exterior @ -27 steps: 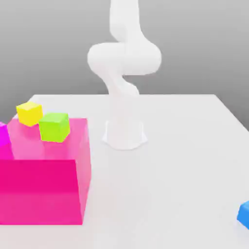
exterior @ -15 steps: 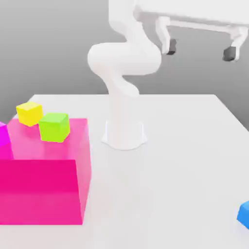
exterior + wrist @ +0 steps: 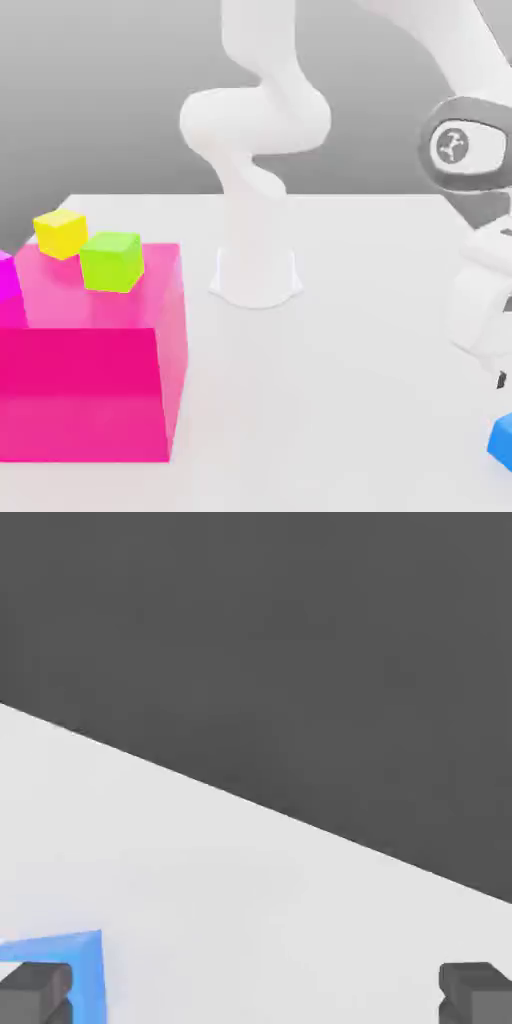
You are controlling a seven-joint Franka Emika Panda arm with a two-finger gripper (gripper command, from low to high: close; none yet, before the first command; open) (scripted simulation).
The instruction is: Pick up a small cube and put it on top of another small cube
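Observation:
The small blue cube [image 3: 504, 440] lies on the white table at the exterior view's right edge, partly cut off. My white hand [image 3: 484, 300] hangs low just above it. In the hand view my gripper [image 3: 256, 1000] is open, its two dark fingertips [image 3: 478, 994] far apart. The blue cube [image 3: 70, 967] sits by one fingertip, partly behind it, and is not gripped. A lime-green cube [image 3: 112, 260] rests on top of a big pink block [image 3: 90, 380] at the exterior view's left.
A yellow cube [image 3: 60, 233] sits on the pink block, and a magenta cube [image 3: 6, 275] shows at the left edge. The arm's white base [image 3: 256, 275] stands mid-table. The table's far edge [image 3: 300, 812] runs far beyond the blue cube.
The arm has swung down from high up toward the exterior view's right. The hand, seen open near the top half a second ago, now sits low over the blue cube.

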